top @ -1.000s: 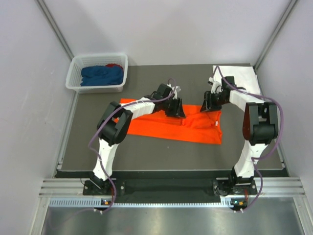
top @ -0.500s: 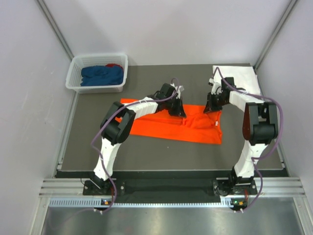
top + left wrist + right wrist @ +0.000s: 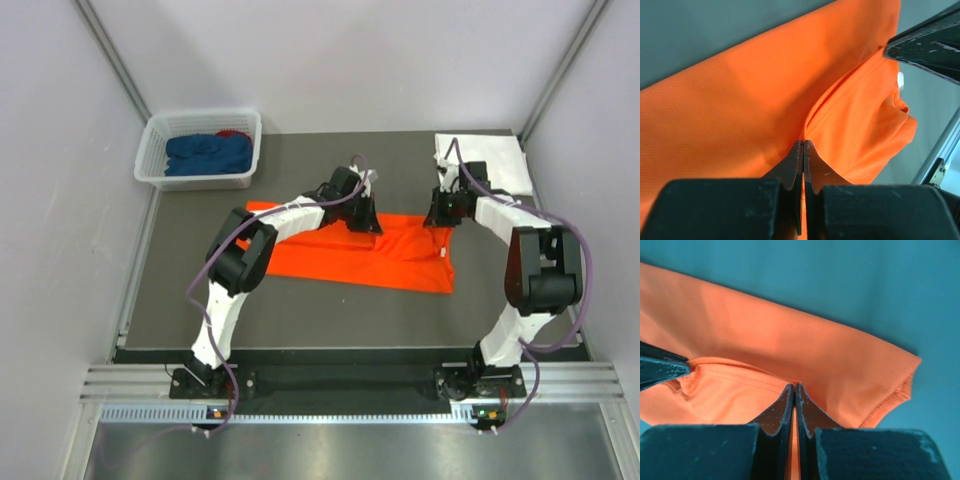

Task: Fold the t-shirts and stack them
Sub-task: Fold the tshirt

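An orange t-shirt (image 3: pixel 340 258) lies spread across the middle of the dark mat. My left gripper (image 3: pixel 371 222) is shut on a fold in from its far edge, near the middle; in the left wrist view the fingertips (image 3: pixel 803 143) pinch orange cloth (image 3: pixel 740 110). My right gripper (image 3: pixel 438 219) is shut on the same fold near the shirt's right end; in the right wrist view its jaws (image 3: pixel 794 386) meet on an orange seam (image 3: pixel 790 345). A folded white t-shirt (image 3: pixel 492 158) lies at the back right corner.
A white basket (image 3: pixel 200 117) at the back left holds blue cloth (image 3: pixel 208 153) and a bit of red cloth. The mat's edges run close to grey walls on both sides. The two wrists stand a short way apart over the shirt's far edge.
Both grippers have closed on a fold of the orange shirt, in from its far edge. The right wrist has shifted slightly right, and the cloth between the two grippers now lies flatter.
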